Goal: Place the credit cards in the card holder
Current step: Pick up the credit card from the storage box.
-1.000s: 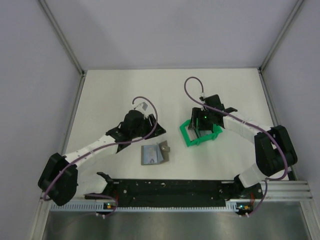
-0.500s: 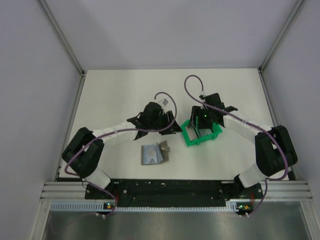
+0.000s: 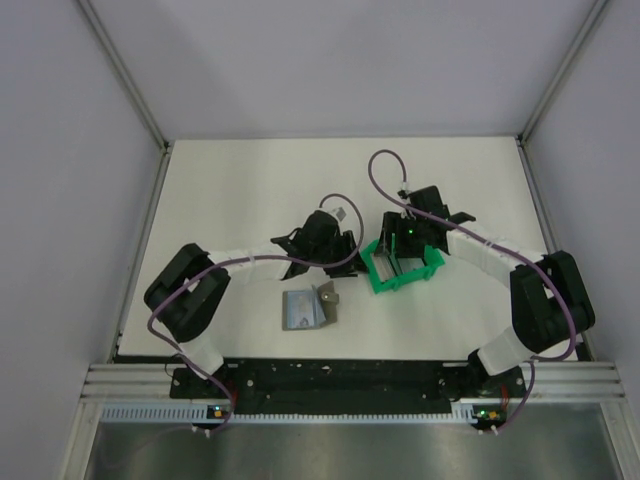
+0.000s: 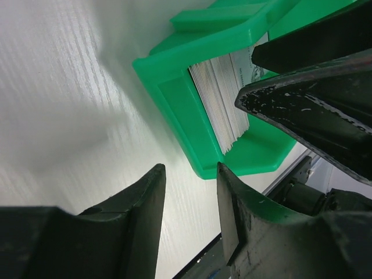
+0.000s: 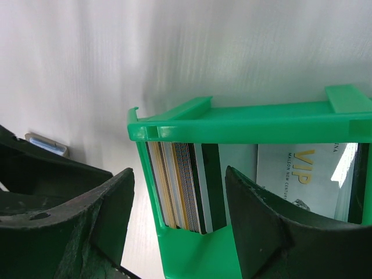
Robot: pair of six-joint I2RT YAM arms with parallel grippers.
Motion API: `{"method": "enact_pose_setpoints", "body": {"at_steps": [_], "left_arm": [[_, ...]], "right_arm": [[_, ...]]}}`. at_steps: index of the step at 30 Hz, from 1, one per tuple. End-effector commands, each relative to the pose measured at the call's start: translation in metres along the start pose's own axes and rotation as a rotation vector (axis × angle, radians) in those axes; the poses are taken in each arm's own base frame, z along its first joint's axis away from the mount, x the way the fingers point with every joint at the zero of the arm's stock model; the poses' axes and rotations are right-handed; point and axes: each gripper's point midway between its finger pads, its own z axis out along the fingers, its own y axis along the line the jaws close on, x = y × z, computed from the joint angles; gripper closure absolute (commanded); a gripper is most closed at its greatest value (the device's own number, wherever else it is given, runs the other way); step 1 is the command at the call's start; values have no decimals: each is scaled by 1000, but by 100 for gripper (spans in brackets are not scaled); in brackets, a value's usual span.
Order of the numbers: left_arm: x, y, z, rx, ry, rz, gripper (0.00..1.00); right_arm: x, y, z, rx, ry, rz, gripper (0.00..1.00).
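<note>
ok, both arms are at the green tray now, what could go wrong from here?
1. The left gripper is close beside the right gripper at the green tray; they could collide.
2. The cards stand tightly packed on edge, so open jaws may pinch several at once.
3. A side nudge could shift the green tray.

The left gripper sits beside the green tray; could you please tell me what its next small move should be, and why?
Probably a short advance of the left gripper to brace the green tray at its wall: its jaws are open on nothing, just short of the tray, while the right gripper hangs open over the upright credit cards.
</note>
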Motion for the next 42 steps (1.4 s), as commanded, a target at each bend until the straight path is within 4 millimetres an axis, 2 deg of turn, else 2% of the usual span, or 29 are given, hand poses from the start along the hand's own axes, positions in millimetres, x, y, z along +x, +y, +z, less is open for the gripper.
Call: {"method": "enact_pose_setpoints", "body": {"at_steps": [1, 11, 17, 24, 26, 33, 42], "left_arm": [[-4, -14, 13, 16, -13, 20, 57], [-5, -7, 25, 6, -43, -2, 67], [0, -6, 31, 41, -46, -27, 82], [3, -4, 39, 45, -35, -39, 92], [4, -4, 40, 45, -29, -42, 95], [6, -5, 42, 47, -22, -45, 99], [6, -6, 39, 44, -20, -38, 100]], "right_arm": [[-20, 11, -6, -36, -48, -15, 36], [-8, 3, 6, -19, -2, -7, 37], [-4, 1, 12, -20, 12, 3, 38], [1, 5, 12, -51, 21, 13, 43], [0, 8, 11, -64, 22, 14, 48], [-1, 15, 8, -96, 22, 13, 58], [-5, 10, 3, -67, -3, 9, 62]]}}
